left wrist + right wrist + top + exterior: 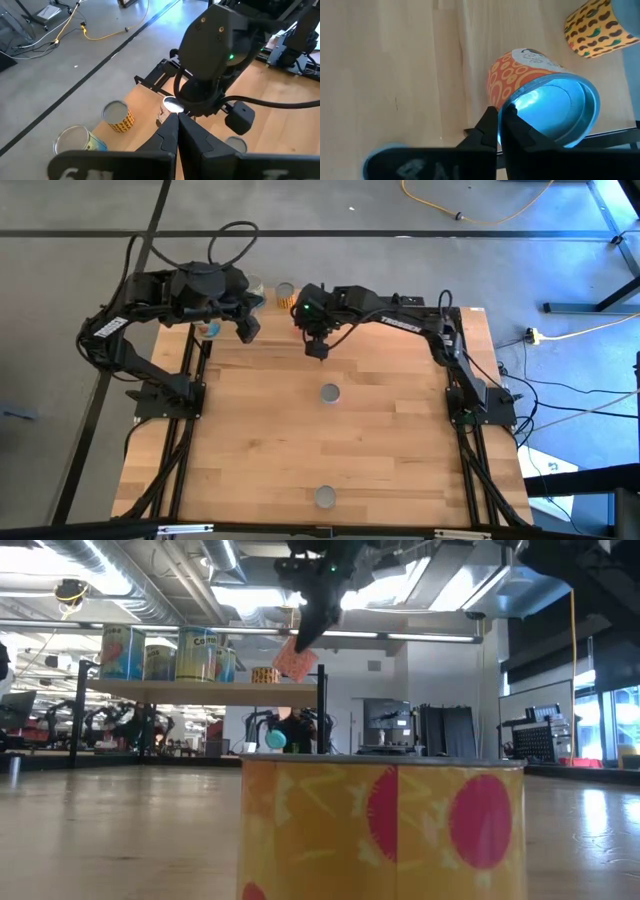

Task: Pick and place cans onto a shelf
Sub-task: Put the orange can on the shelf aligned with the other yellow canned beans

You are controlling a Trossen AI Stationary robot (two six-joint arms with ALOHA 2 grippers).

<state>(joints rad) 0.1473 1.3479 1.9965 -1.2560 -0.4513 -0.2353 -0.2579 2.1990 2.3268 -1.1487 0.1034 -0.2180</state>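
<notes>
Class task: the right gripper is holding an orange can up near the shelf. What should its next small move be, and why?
Probably carry the orange can on over the shelf, then lower it. The right gripper is shut on the can's rim; in the low view the can hangs tilted just above board level, beside the yellow can, so it isn't yet resting on anything.

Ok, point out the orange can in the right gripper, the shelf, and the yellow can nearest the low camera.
orange can (507, 80), right wrist view, side label.
shelf (200, 688), low view, board's front edge.
yellow can (330, 830), low view, front label.
</notes>
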